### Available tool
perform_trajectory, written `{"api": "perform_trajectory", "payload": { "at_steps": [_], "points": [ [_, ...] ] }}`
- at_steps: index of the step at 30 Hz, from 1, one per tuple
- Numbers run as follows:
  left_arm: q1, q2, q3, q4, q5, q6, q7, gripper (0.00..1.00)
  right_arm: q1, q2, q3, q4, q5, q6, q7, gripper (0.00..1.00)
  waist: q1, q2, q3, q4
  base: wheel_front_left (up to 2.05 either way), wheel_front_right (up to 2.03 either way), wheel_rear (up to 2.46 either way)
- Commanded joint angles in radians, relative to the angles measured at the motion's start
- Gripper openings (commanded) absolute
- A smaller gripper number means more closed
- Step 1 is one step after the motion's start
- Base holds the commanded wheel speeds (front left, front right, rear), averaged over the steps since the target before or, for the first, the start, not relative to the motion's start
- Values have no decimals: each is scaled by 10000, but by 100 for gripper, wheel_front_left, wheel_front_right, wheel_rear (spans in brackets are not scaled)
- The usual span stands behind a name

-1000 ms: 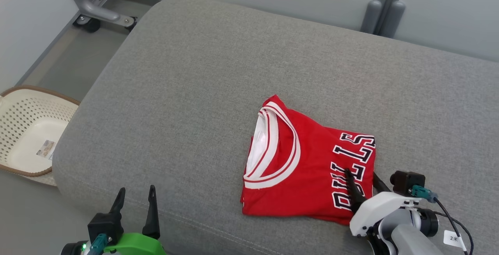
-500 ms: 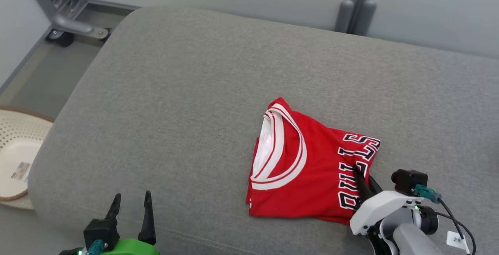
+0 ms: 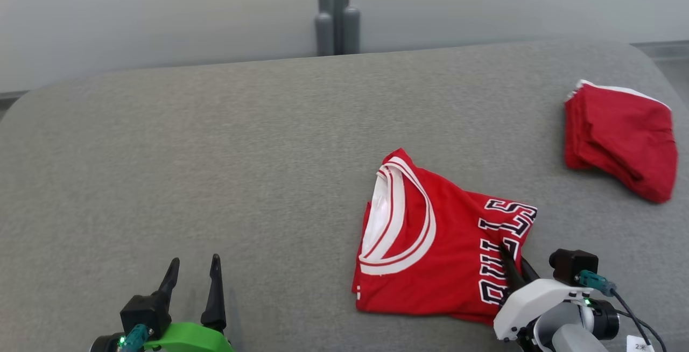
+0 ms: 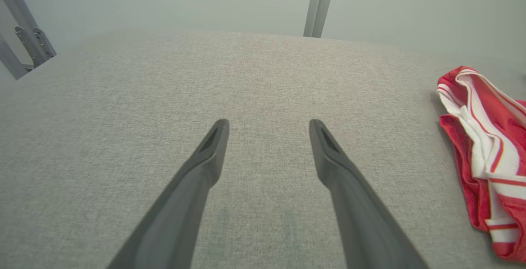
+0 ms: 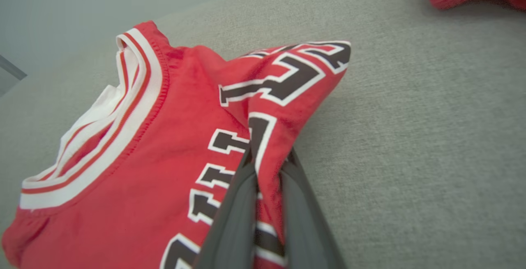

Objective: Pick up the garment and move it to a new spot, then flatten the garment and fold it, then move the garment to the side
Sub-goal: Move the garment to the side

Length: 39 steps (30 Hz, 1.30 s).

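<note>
A folded red jersey [image 3: 430, 244] lies on a padded grey bench [image 3: 215, 153], on the robot's right and close to the near edge. The right gripper [image 3: 514, 266] is at the jersey's right edge, its jaws clamped together on a raised pinch of red cloth. The right wrist view shows the fold standing up between the two dark fingers [image 5: 234, 203], with black letters edged in white creasing over it.

Almost all of the jersey lies to the left of those jaws. The lettering runs along the right edge, away from the robot, and the white and red striped collar [image 3: 398, 217] curves along the left side. Any pull to the right would probably drag the packet behind the jaws, since the grip is on one edge alone.

The left gripper [image 3: 195, 259] hovers over bare bench well to the left of the jersey, jaws wide apart and holding nothing. The right arm is much the nearer one.

The cloth looks thin, limp and slightly ribbed at the collar. The bench covering is a coarse woven fabric. A second red garment [image 3: 619, 136] lies folded at the far right, well apart from the jersey.
</note>
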Motion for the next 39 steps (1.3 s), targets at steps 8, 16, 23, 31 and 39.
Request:
{"api": "perform_trajectory", "payload": {
  "at_steps": [8,16,23,31,39],
  "points": [
    [-347,38,-394,5,-210,-125,5,100,235,-28,-217,-189,16,-18,-25,0,0,0,273,-3057,0,0,0],
    [-917,43,-936,-124,61,-258,5,100,-128,-13,6,-584,96,-16,-25,0,0,0,925,-3028,0,0,0],
    [-1500,46,-1329,-205,315,-334,5,100,-1617,-429,884,-1128,-599,-15,-25,0,0,0,1906,-2469,0,0,0],
    [-1901,43,-1275,-275,548,-433,5,100,-4436,-1703,1570,-784,-984,-16,-25,0,0,0,2774,-1885,0,0,0],
    [-2005,41,-1169,-323,419,-469,5,100,-6525,-3829,883,872,-1129,-16,514,0,0,0,3067,-1354,0,0,0]
  ]
}}
